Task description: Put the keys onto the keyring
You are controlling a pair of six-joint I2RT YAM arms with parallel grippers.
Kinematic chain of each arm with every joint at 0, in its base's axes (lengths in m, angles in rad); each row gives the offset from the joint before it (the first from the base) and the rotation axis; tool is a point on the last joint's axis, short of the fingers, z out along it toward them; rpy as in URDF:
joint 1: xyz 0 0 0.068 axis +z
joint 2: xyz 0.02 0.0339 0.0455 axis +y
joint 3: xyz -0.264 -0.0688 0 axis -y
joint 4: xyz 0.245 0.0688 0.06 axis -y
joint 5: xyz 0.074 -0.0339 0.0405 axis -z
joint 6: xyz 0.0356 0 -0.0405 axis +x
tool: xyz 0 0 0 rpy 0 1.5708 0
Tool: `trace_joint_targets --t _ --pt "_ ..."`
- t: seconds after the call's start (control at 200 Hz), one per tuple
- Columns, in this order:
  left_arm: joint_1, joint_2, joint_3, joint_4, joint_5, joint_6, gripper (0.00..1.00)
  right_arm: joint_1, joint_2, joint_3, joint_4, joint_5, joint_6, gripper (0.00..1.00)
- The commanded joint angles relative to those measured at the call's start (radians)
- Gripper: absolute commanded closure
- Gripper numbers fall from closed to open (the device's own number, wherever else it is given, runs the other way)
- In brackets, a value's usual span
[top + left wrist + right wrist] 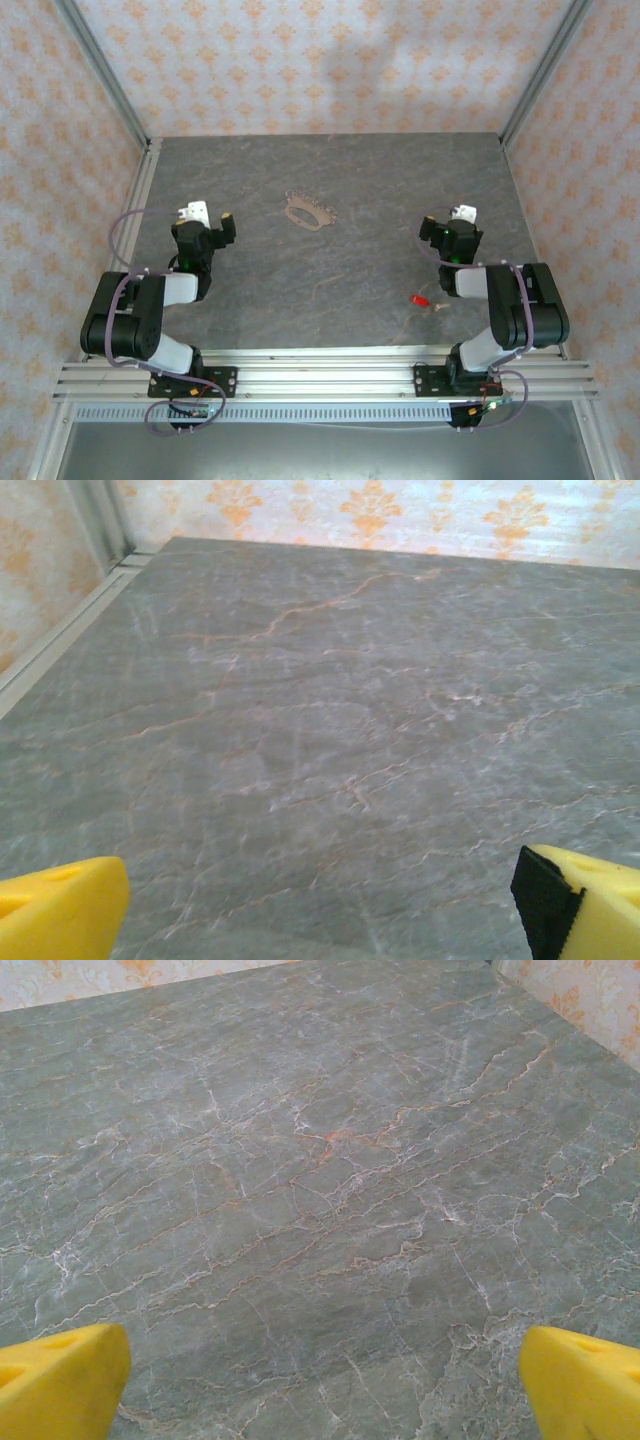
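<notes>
The grey marbled stone table [330, 290] carries everything, and nothing on it has been picked up yet. Your left tool [210, 218] and right tool [447, 224] both stand with jaws spread as wide as they go, and neither has hold of anything.

The stiff brown crown-shaped keyring [309, 212] with an oval hole lies flat between the two tools, slightly beyond both and a bit nearer the left one. The tiny key with the red plastic head and short metal blade [420, 299] sits behind the right tool, toward its base and just beside that arm's forearm.

My judgement is that the step in hand is fetching the key. Bring the right tool back and down over it, line the pads up across the red head, and close low so the blade stays free for threading. Keep the left tool for steadying the keyring, which will likely slide when nudged.

The top view gives you where the keyring and key lie relative to each tool. The left wrist view shows its tool [320, 905] with yellow fingertips [60, 905] framing bare stone. The right wrist view does the same for its tool [320, 1380], so neither is aimed at a target yet.
</notes>
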Motion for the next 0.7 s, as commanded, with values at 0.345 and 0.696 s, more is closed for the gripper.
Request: trace_joint_targets --t 0.345,0.696 --pt "-0.008 -0.027 0.076 -0.176 0.050 0.041 0.01 0.000 -0.069 0.022 -0.049 -0.009 -0.010 0.01" --pt "-0.013 -0.161 0.475 -0.945 0.138 -0.221 0.02 0.005 -0.341 0.279 -0.673 -0.211 0.306 0.00"
